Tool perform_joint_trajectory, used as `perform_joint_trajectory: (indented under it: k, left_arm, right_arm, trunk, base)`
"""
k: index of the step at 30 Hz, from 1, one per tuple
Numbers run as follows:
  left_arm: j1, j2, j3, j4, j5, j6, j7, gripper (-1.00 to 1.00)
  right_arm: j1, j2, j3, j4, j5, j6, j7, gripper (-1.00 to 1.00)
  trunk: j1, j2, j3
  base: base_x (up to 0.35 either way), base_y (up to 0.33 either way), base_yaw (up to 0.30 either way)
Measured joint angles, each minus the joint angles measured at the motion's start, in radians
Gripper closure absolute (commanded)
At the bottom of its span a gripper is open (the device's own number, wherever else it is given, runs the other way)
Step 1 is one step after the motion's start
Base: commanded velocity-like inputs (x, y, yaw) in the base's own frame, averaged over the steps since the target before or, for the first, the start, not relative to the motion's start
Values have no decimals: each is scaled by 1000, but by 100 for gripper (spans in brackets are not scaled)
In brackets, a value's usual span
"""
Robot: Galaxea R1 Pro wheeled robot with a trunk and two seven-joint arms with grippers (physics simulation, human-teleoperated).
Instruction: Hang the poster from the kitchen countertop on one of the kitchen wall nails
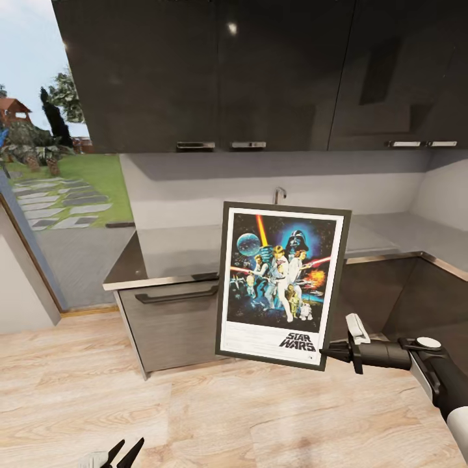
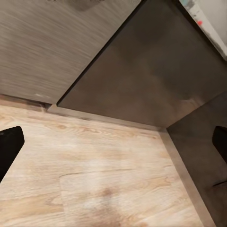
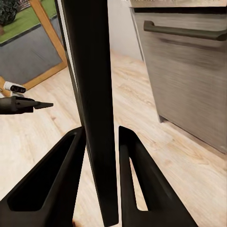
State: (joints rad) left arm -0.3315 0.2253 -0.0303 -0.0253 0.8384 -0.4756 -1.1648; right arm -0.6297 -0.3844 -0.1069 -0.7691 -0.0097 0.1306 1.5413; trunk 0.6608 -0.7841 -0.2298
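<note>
Light wood-plank floor (image 1: 214, 416) across the near area. Glossy dark wall cabinets (image 1: 260, 71) with chrome handles hang above a pale grey back wall (image 1: 195, 185). On the left, a large window (image 1: 52, 162) shows lawn, stepping stones and trees.

My poster (image 1: 281, 285) stands up tall in the air, a little tilted, in front of the kitchen countertop (image 1: 188, 250) and off it. It has bright movie people on dark blue, a white border and a thin black frame. The countertop is long, grey and shiny, over dark cabinets.
</note>
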Motion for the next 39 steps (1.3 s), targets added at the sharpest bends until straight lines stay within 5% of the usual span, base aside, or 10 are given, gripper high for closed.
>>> perform_joint_trajectory:
  k: [39]
  left_arm:
    - [0, 0, 0, 0, 0, 0, 0, -100]
  right_arm:
    - [0, 0, -1, -1, -1, -1, 0, 100]
  trunk:
    - [-150, 274, 123]
  base:
    - [0, 0, 0]
